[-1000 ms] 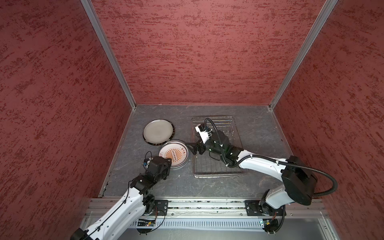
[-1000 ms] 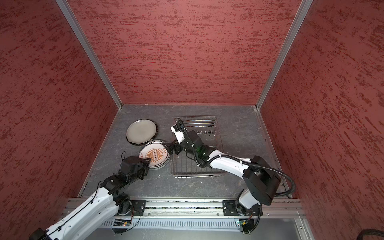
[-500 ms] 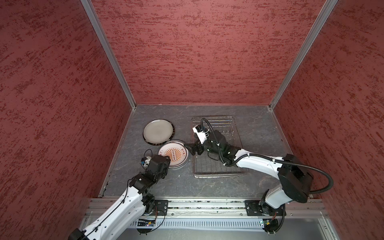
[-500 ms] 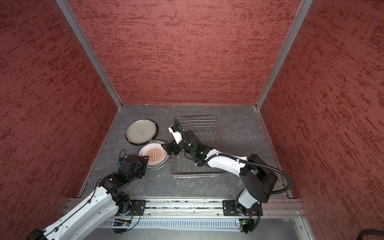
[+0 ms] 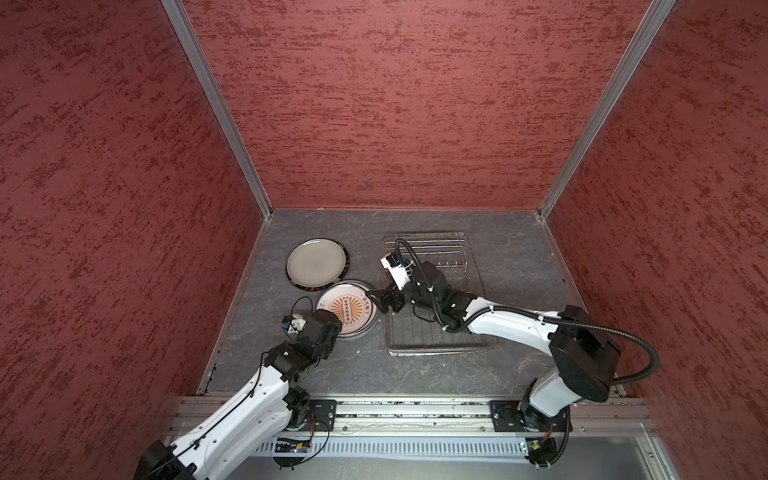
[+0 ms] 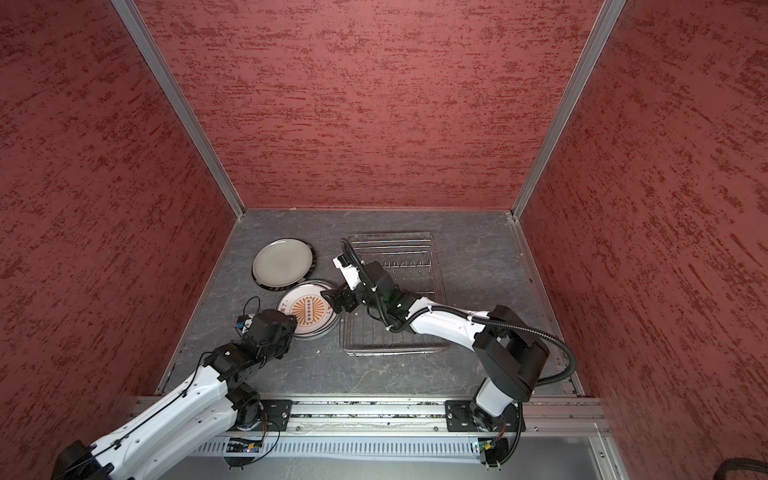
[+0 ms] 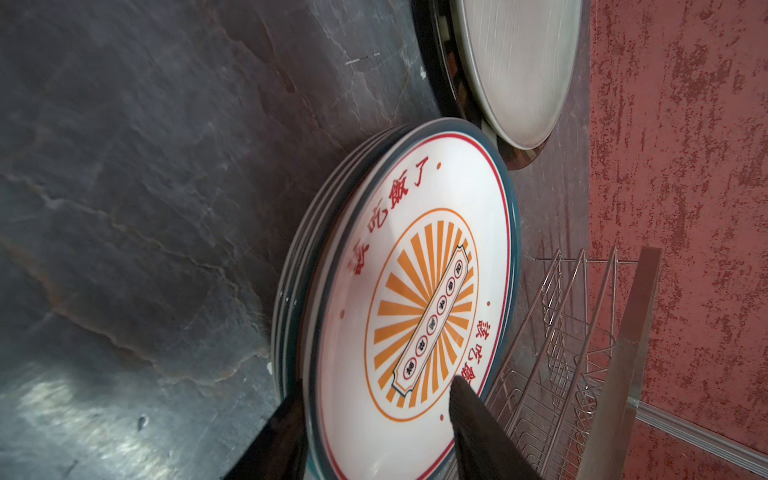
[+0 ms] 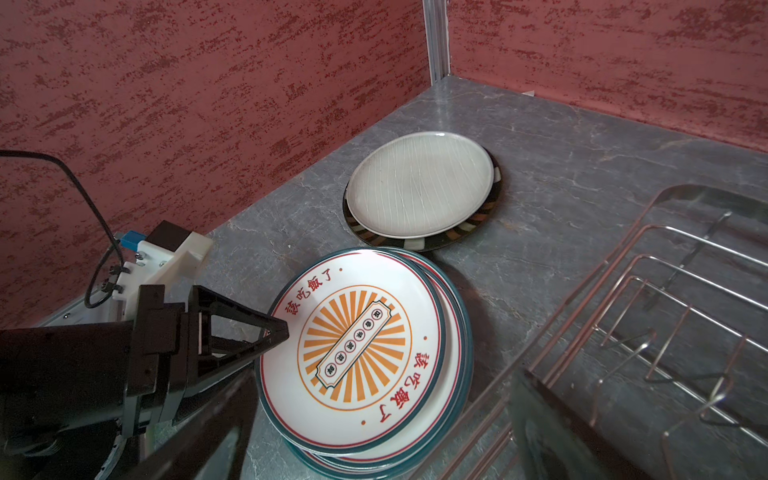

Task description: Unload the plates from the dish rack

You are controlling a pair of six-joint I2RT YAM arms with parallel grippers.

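On the grey stone desk [image 5: 519,266], walled in by red panels, the silver wire dish rack [image 5: 428,332] sat right of the middle, its grid base and row of upright prongs bare of any plates. Well to its left, toward the back, a large off-white plate [image 5: 316,262] lay flat on a dark-rimmed striped plate [image 8: 478,220], slightly off centre so that a crescent of the striped rim showed. Nearer, just beside the rack's left edge, lay a stack of several smaller sunburst plates [image 5: 347,309], white with an orange burst and red characters on the top one. The right gripper [image 5: 378,301] hung between that stack and the rack, its jaws spread wide and holding nothing. The left gripper [image 7: 374,390] was at the stack's near-left rim with its jaws apart, one finger over the top plate's face and the other beside the stack's edge. From where I stood I could not tell if either finger touched.
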